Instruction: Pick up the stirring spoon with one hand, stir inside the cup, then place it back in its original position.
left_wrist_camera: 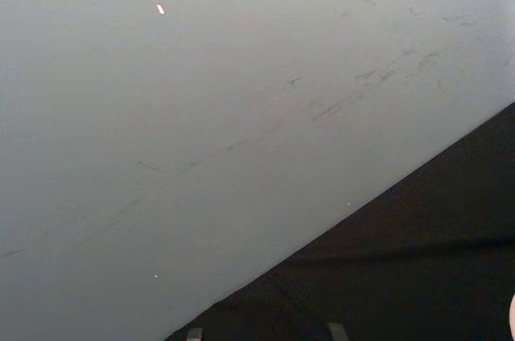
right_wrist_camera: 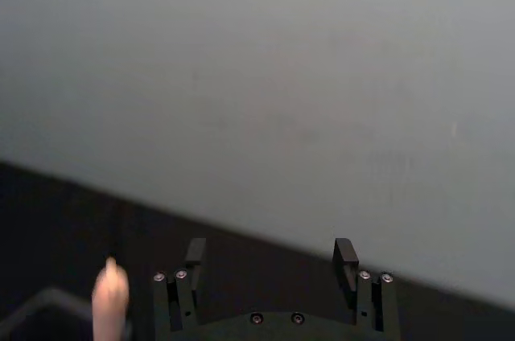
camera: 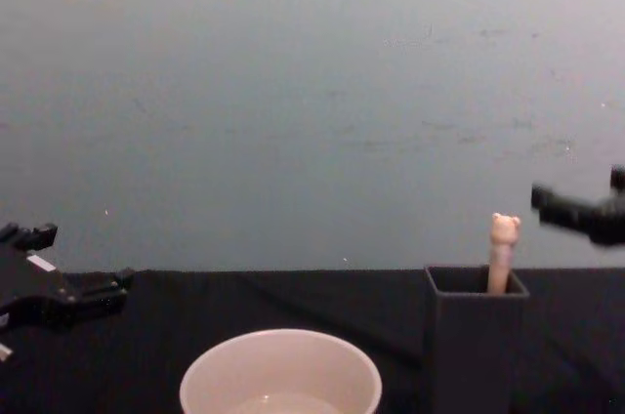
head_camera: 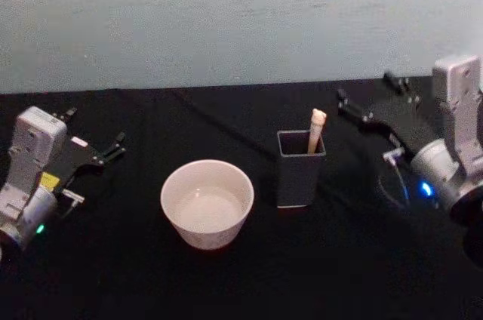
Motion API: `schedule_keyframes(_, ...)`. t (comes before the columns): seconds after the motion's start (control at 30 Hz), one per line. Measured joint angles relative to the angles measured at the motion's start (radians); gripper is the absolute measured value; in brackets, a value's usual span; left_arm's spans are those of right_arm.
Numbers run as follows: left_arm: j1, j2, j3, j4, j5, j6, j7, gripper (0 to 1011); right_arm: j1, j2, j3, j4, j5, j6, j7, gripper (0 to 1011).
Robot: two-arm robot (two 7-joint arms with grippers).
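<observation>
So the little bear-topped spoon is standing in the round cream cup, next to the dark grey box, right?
Not quite. The head view shows the beige bear-topped spoon standing in the dark grey square holder box, beside the round cream cup.

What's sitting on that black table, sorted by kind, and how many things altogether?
Cups: 1, the cream cup
Holders: 1, the dark grey holder
Spoons: 1, the stirring spoon standing in the holder
Total: 3
</observation>
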Motion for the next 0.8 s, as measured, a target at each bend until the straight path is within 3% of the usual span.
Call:
schedule_keyframes(0.43, 0.000, 0.000, 0.000, 0.000, 0.000, 0.000, 0.000, 1001, -0.021, -0.027, -0.011, 0.080, -0.047, 0.049, 0.013, 1002)
schedule_keyframes(0.8, 0.000, 0.000, 0.000, 0.000, 0.000, 0.000, 0.000, 1001, -0.021, -0.024, -0.011, 0.076, -0.047, 0.048, 0.014, 1002)
